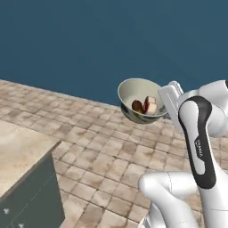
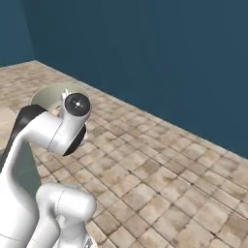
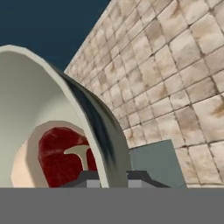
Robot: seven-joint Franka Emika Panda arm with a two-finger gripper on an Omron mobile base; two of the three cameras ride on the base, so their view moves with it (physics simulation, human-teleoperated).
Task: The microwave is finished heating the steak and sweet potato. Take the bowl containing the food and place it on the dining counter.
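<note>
two food pieces, the dark rounded sweet potato and blocky pale-edged steak, sit in the round cream-lined bowl [image 1: 133, 91], held aloft over brown tiled floor [image 1: 102, 151] before a blue wall [image 1: 111, 40]. claw [image 3: 107, 177] pinches the bowl's rim. beige marbled table [image 1: 20, 153] corner stands well apart at lower left.

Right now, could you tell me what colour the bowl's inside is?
Cream; the bowl shows it best in the left base view.
</note>
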